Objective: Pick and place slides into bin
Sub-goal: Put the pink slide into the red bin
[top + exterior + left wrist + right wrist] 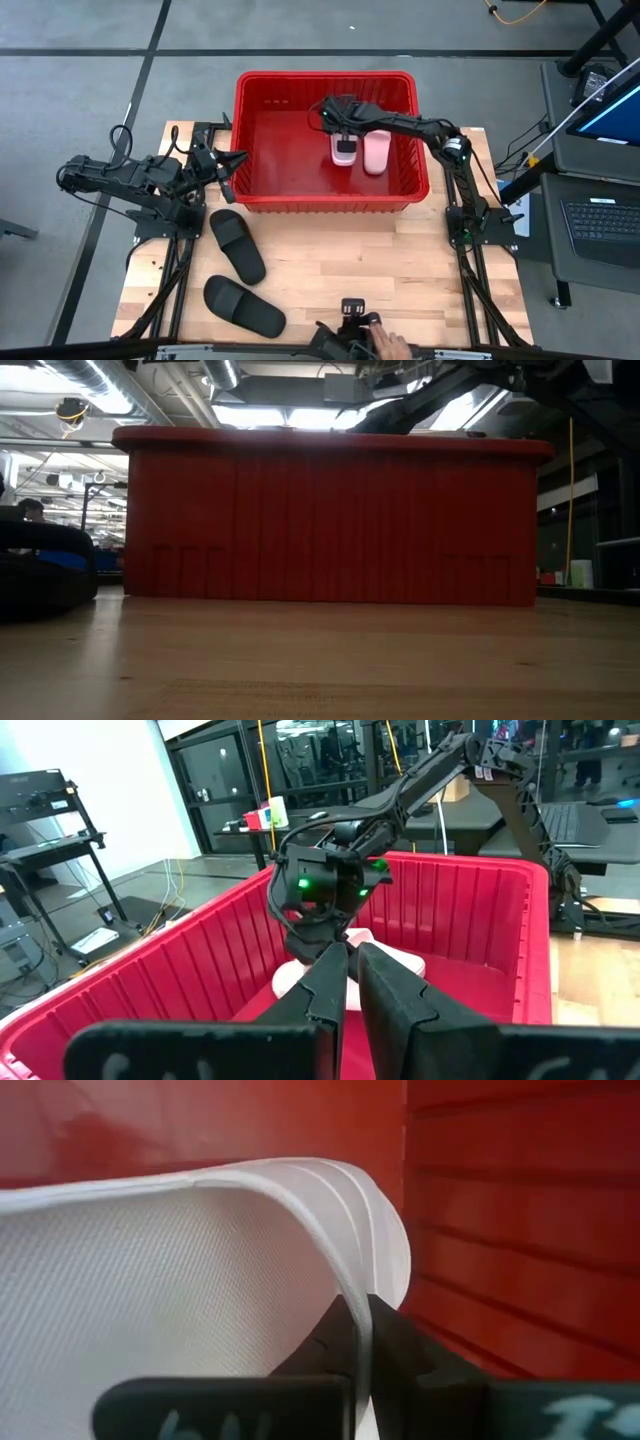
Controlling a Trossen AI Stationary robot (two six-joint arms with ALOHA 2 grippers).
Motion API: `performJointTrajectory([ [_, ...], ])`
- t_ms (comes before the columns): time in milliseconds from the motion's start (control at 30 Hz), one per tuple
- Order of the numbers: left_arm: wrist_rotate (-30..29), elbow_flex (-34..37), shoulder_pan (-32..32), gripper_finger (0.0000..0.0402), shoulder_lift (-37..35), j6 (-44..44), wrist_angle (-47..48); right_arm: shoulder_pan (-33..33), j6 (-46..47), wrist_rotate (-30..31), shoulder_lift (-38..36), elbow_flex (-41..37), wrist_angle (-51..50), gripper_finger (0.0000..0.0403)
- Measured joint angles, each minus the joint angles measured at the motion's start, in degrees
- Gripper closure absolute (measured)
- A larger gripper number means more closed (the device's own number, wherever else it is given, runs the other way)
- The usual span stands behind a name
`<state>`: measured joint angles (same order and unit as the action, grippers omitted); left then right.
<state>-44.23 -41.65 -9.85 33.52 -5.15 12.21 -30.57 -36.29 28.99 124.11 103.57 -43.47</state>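
Slides come first: two light pink wide-strap foam slides sit inside the large red slotted plastic bin (262,185) at the frame's upper centre, the right claw (344,150) pinched shut on the strap of the left pink slide (344,148) beside the other pink slide (376,152), while two black rubber slides (238,245) lie on the wooden tabletop (400,270) at lower left. Placing the second pink slide looks to be in hand, so next the claw must release and rise clear. The left claw (236,166) hangs nearly closed and empty at the bin's left wall; whether the gripped slide touches the floor stays hidden.
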Motion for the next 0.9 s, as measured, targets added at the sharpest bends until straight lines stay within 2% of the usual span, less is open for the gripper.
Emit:
performJointTrajectory([
  [733,0.0,0.0,0.0,0.0381,0.0,0.0,-0.1,-1.9,-3.1,-0.1,0.0,0.0,-0.8,0.0390],
  [900,0.0,0.0,0.0,0.0382,0.0,1.2,-0.3,-2.2,-2.8,-0.2,0.0,0.0,-0.8,0.0367],
])
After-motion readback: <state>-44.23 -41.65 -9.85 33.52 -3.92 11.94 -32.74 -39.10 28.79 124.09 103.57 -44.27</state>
